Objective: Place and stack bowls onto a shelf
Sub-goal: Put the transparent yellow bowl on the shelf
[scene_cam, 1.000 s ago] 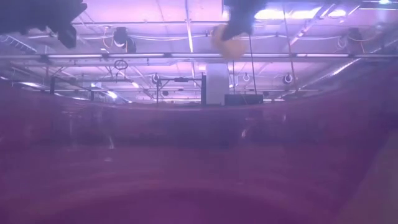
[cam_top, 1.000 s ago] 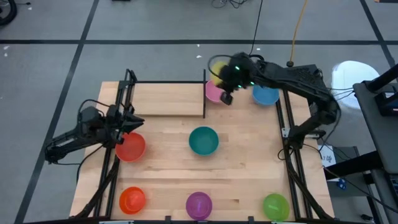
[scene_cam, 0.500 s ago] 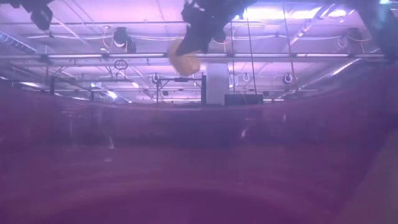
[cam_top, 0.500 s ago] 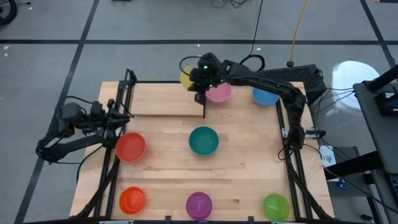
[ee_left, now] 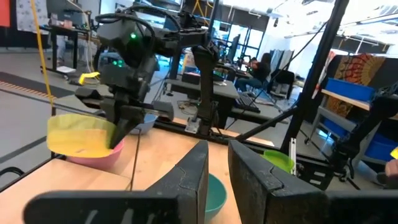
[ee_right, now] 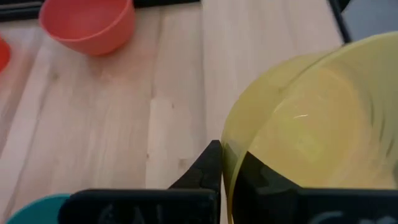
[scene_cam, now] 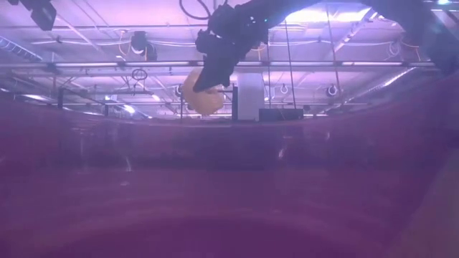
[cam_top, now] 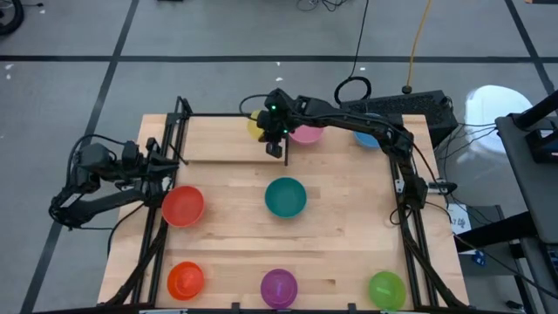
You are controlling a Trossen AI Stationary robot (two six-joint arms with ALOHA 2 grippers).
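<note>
A: What's on the left side?
B: The left claw point(cam_top: 179, 160) waits at the tabletop's point(cam_top: 340, 235) left edge, its fingers a narrow gap apart and empty. Just beside it sits the red bowl point(cam_top: 183, 206), with the orange bowl point(cam_top: 186, 280) nearer the front.
A: And in the middle?
B: The teal bowl point(cam_top: 285, 197) sits mid-tabletop, the purple bowl point(cam_top: 279, 286) at the front. The right claw point(cam_top: 275, 139) pinches the yellow bowl point(cam_top: 255, 126) by its rim, in the air over the shelf point(cam_top: 231, 139) by the black divider point(cam_top: 286, 144).
A: Further right?
B: The pink bowl point(cam_top: 307, 133) sits beyond the divider, then the blue bowl point(cam_top: 368, 139). The green bowl point(cam_top: 386, 289) sits front right.
</note>
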